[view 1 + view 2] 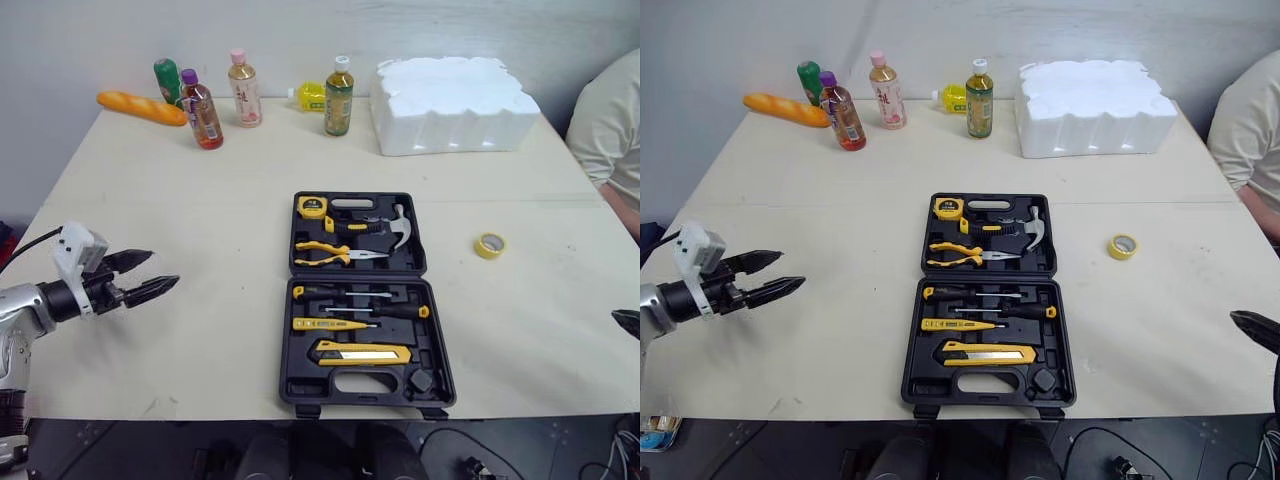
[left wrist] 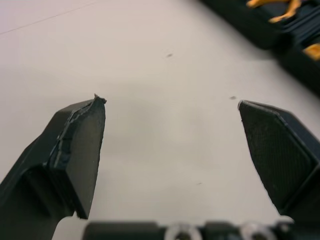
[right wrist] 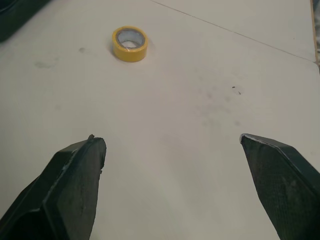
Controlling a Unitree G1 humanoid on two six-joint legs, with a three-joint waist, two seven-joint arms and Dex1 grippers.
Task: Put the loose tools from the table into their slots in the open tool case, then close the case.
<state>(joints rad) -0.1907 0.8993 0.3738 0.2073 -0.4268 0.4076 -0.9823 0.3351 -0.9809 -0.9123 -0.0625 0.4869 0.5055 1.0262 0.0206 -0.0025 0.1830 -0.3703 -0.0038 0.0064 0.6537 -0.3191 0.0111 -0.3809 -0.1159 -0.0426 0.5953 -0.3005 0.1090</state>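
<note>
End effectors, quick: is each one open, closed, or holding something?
Left end effector: open, holding nothing.
Right end effector: open, holding nothing.

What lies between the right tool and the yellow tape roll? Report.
Only bare beige tabletop separates the open right tool from the round yellow tape roll, per the right wrist view.

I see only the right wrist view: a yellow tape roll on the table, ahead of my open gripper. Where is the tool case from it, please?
Observer: The open tool case lies to the robot's left of the tape roll, at the middle of the table. They do not touch.
Operator: Is the left gripper busy there?
Observer: No. The left gripper is open and holds nothing, over bare table left of the case.
</note>
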